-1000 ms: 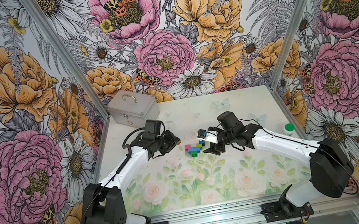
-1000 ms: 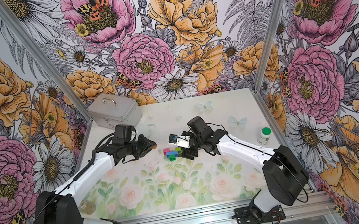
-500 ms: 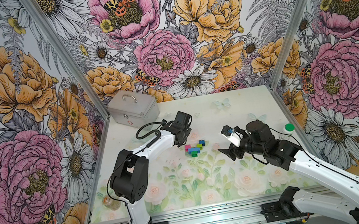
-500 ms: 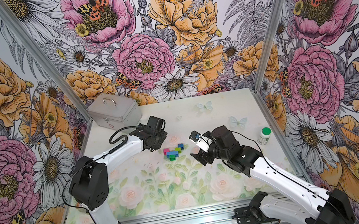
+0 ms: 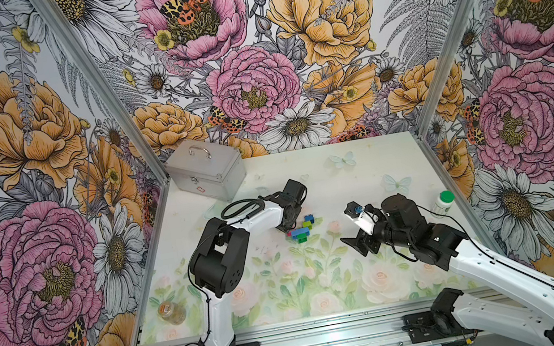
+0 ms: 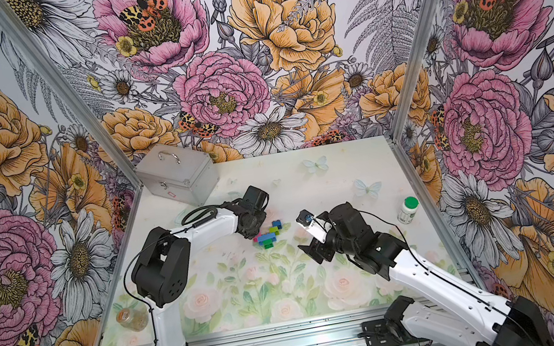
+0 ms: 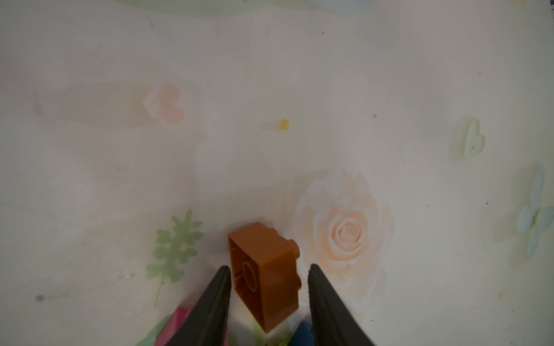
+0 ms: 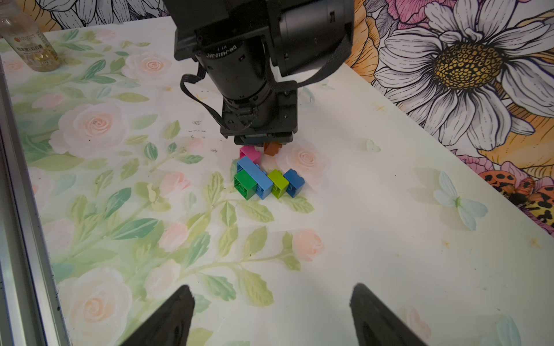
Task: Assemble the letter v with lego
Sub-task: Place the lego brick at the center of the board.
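The small multicoloured letter V of studded plastic bricks [image 8: 263, 182] lies flat near the middle of the rose-printed table [image 5: 363, 174], with the left gripper [image 7: 268, 269] right over one arm of it.

Its dark-green brick [image 8: 244, 184] forms the tip against the long light-blue brick [image 8: 254, 175]. The lime brick [image 8: 277, 183] and dark-blue brick [image 8: 294, 180] run up one arm, and the pink brick [image 8: 250, 152] starts the other. The small orange brick [image 7: 263, 254] sits tilted just beside the pink one, between the left gripper's black fingers [image 7: 215, 299]. They stand narrow around it, one close at its side, with a sliver of gap at the other. I cannot tell whether it is pressed on. The right gripper [image 8: 269, 314] hangs well apart from the V, jaws wide and empty. Further out are a silver metal case with a handle [image 5: 206, 168] in the back corner on the left arm's side, a green-capped white bottle [image 5: 442, 203] by the right side wall, and a clear glass jar [image 5: 171, 311] near the front on the left.
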